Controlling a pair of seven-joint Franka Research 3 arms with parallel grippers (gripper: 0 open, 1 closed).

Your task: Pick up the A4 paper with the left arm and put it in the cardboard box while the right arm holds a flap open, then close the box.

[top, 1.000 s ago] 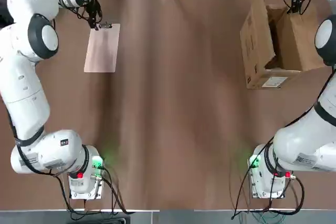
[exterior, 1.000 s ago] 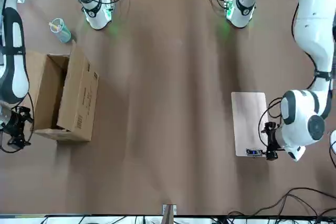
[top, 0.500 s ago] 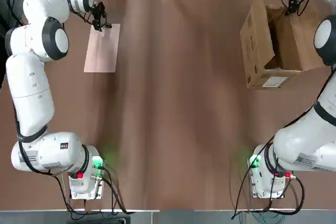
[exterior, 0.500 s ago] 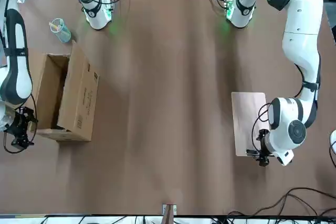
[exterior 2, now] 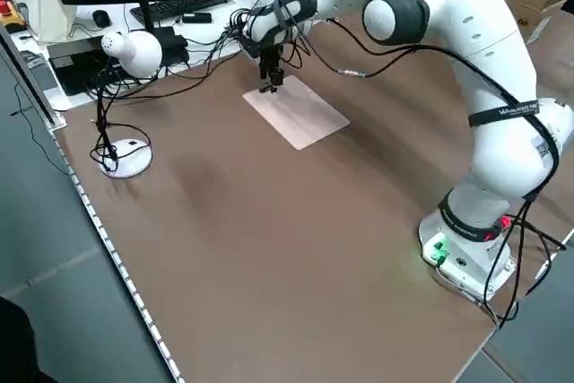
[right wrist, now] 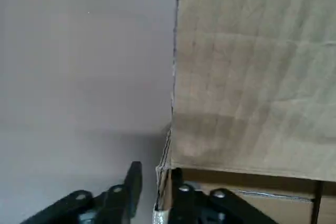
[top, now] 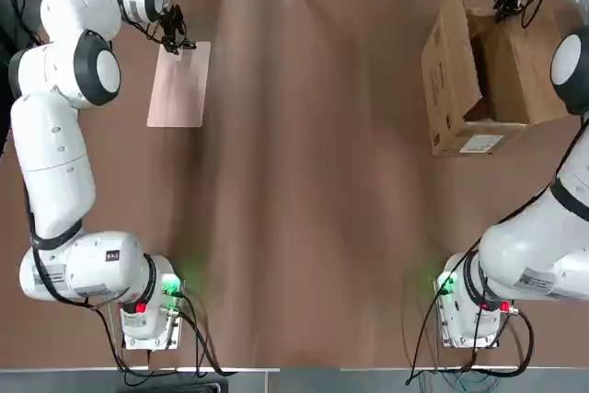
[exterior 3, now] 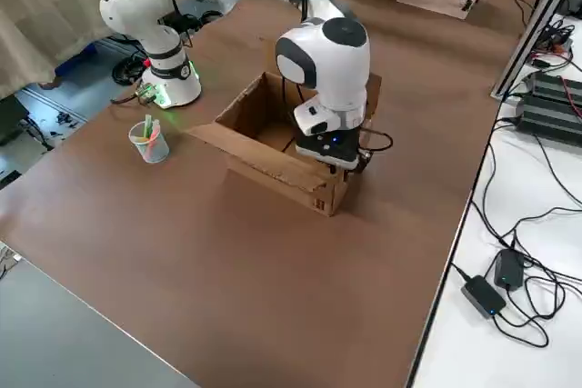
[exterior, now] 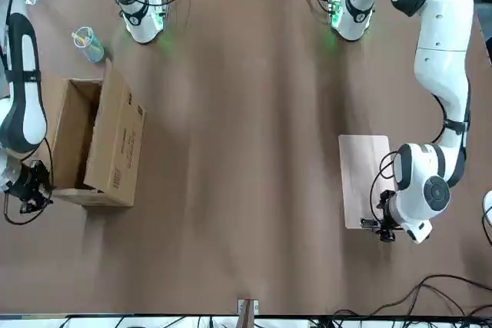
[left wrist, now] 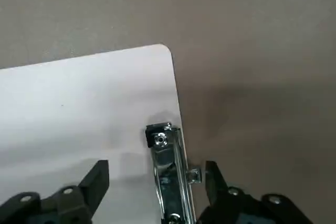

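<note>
Here we are at the far left of the table, where the left gripper (left wrist: 156,166) hangs low over the clip end of the pale clipboard-like sheet (top: 180,89). Its two fingers stand open, and look at this: the metal clip (left wrist: 172,174) sits right between them, with visible room on either side. We see nothing gripped there. The sheet lies flat on the brown-covered table (top: 313,227), its clip end pointing away from the robot's bases, well apart from the carton.

Over to the far right, and we find the cardboard box (exterior: 115,144) with its top open and a white printed label (top: 481,144) on the end nearer the bases. The right gripper (right wrist: 156,169) is down at the opposite end, fingers parted, an upright corrugated edge (right wrist: 164,166) between them. One finger is over on the box's inner side; the other has a gap between itself and the cardboard, so we call this one open too, with no pinch on it. A broad flap (right wrist: 252,82) spreads beside that finger.

Near the box, we spot a light-blue cup (exterior 3: 150,144) holding pens.
</note>
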